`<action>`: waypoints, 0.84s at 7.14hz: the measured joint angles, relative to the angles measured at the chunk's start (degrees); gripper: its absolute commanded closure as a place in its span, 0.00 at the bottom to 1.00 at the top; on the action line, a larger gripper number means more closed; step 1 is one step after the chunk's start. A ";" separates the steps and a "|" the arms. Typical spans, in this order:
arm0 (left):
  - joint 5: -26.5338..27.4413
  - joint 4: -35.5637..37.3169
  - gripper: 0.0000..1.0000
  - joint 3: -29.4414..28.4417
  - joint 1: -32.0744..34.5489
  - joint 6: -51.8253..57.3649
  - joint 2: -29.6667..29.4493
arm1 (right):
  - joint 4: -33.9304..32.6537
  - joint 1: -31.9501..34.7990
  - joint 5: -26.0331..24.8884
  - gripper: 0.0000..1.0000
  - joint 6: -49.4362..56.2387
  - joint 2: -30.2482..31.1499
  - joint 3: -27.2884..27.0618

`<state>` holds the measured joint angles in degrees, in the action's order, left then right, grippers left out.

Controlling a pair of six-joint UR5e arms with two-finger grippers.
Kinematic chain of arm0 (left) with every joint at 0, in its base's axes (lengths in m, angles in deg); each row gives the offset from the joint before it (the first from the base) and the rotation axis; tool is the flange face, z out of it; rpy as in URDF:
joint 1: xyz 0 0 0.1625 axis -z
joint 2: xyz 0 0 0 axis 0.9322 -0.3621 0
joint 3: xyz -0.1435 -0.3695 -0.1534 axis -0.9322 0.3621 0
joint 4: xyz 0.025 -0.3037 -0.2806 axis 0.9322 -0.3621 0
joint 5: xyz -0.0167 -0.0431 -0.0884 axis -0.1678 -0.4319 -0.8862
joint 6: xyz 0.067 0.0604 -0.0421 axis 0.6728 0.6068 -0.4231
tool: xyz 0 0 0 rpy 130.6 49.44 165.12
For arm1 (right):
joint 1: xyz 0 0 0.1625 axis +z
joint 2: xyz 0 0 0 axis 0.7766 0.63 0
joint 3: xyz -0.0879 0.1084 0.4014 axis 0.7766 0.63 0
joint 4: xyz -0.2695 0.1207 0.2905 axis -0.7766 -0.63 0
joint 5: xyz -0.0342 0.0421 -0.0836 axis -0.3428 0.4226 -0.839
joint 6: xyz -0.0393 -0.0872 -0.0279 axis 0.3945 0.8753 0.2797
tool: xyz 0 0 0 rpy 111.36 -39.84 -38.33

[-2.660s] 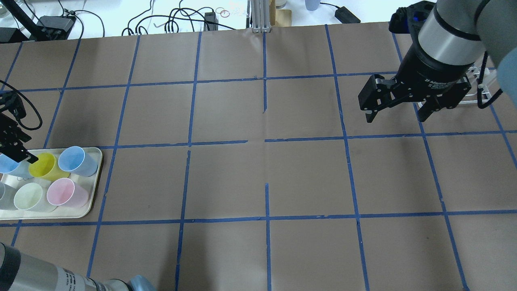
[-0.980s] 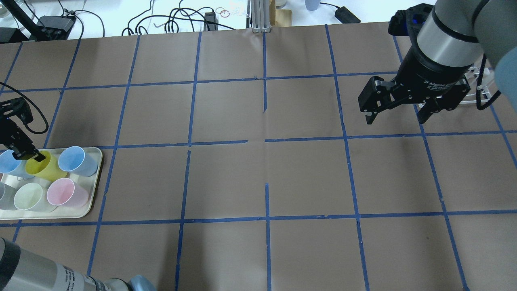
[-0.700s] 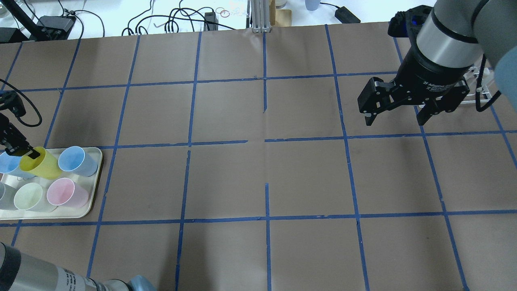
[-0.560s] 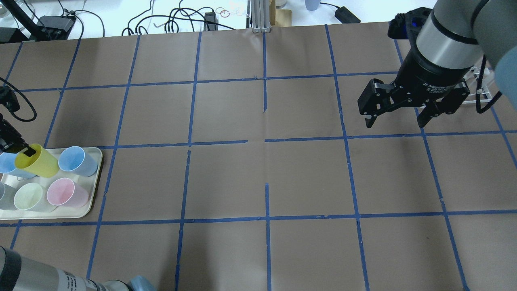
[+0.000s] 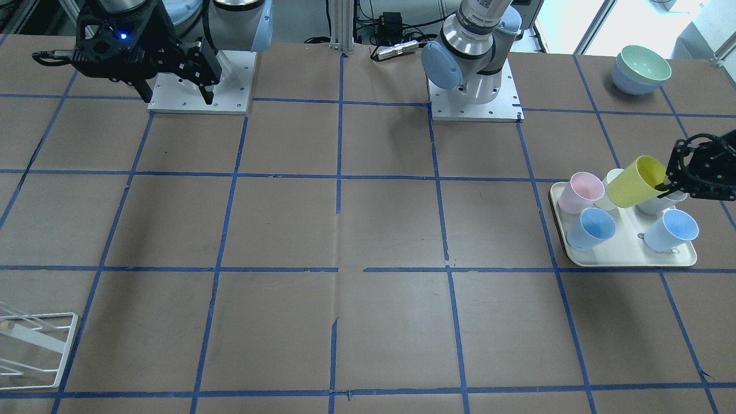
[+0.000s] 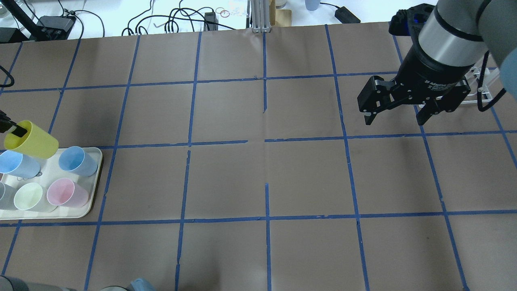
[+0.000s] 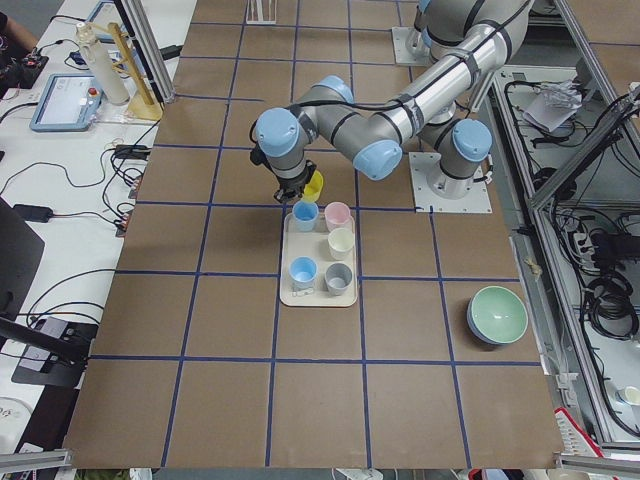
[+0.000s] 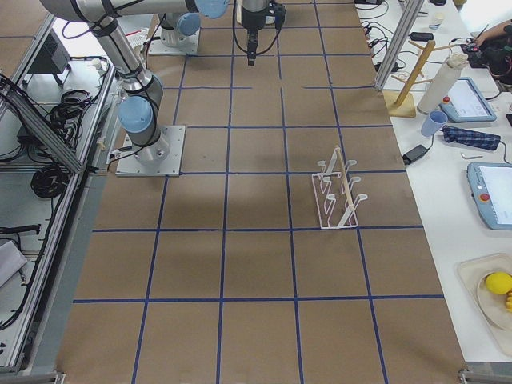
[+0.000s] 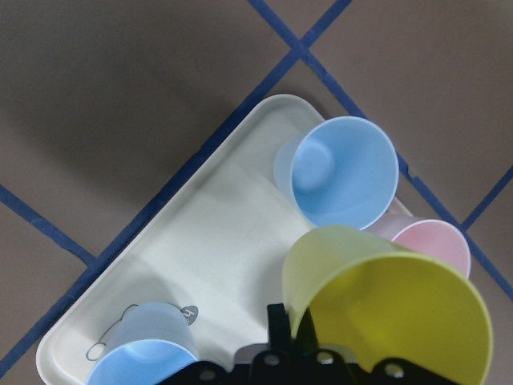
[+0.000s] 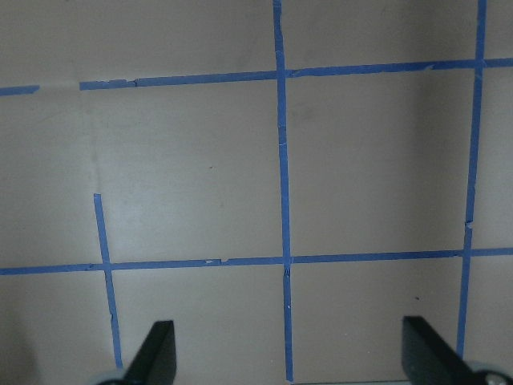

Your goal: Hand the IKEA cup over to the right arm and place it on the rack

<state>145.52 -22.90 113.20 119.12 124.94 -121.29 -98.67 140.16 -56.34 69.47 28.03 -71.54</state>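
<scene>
The bright yellow IKEA cup (image 6: 32, 140) hangs tilted above the far edge of the white tray (image 6: 91, 202), clear of the other cups. My left gripper (image 6: 14, 130) is shut on its rim, with one finger inside the cup. The cup also shows in the front view (image 5: 635, 181) and in the left wrist view (image 9: 393, 313). My right gripper (image 6: 396, 120) is open and empty, high above the table at the far right. The white wire rack (image 5: 34, 345) stands at the table's right end and is partly hidden behind the right gripper in the overhead view (image 6: 480, 87).
The tray holds two blue cups (image 6: 74, 159), a pink cup (image 6: 64, 193), a pale green cup (image 6: 30, 197) and a grey one. Stacked bowls (image 5: 641, 69) sit near the left arm's base. Brown paper with a blue tape grid covers the table between the arms.
My left gripper closed on the yellow cup's rim and lifted it out of the tray, up and toward the far side. The right arm has hardly moved.
</scene>
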 measured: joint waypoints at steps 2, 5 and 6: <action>-11.35 -8.38 1.00 0.67 4.99 -9.42 4.22 | -0.90 -1.19 10.98 0.00 0.25 -0.12 0.80; -33.02 -16.93 1.00 3.82 14.74 -20.22 8.24 | -0.65 -8.38 41.15 0.00 0.67 -0.15 0.61; -40.74 -18.33 1.00 6.34 16.83 -21.13 9.36 | 0.06 -9.84 50.68 0.00 0.69 -0.26 -0.06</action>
<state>104.78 -41.23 119.54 135.96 103.81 -111.94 -98.61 130.32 -5.66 70.15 27.77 -71.61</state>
